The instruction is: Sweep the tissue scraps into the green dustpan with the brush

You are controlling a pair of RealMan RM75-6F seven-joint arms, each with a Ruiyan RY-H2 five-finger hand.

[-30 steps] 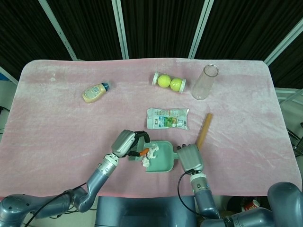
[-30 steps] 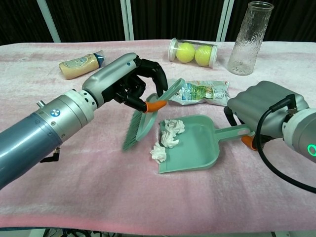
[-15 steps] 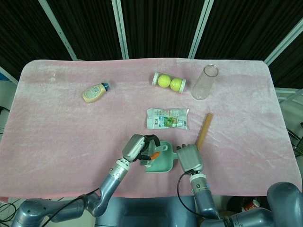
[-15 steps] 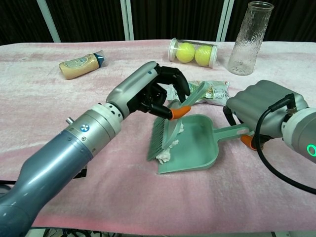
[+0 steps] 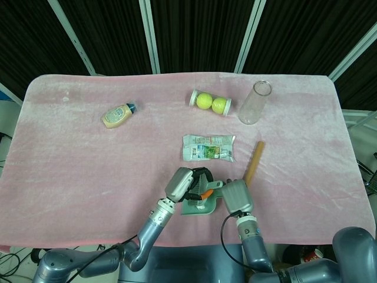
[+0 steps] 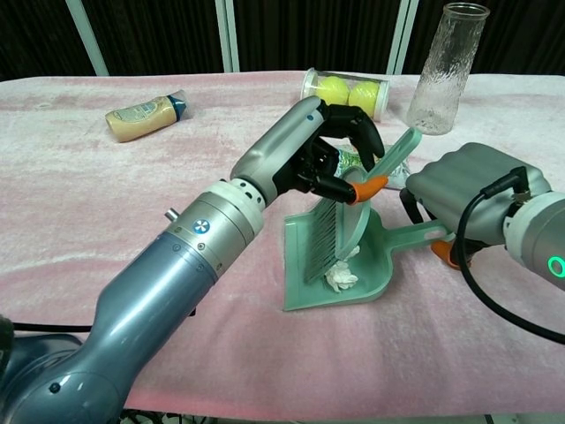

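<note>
Left hand [image 6: 331,146]: grips brush [image 6: 340,221], bristles inside green dustpan [image 6: 375,274]
Right hand [image 6: 463,203]: clamps dustpan handle
Tissue scraps [image 6: 342,276]: in pan

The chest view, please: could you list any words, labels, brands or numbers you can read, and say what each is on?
None can be read for certain.
Snack packet: printed with colour and text, too small and blurred to read.
Squeeze bottle: label print blurred, unreadable.
Left arm's wrist ring: a small round blue-and-white emblem, letters not legible.
Ball tube, glass vase, dustpan and brush: no text visible.
</note>
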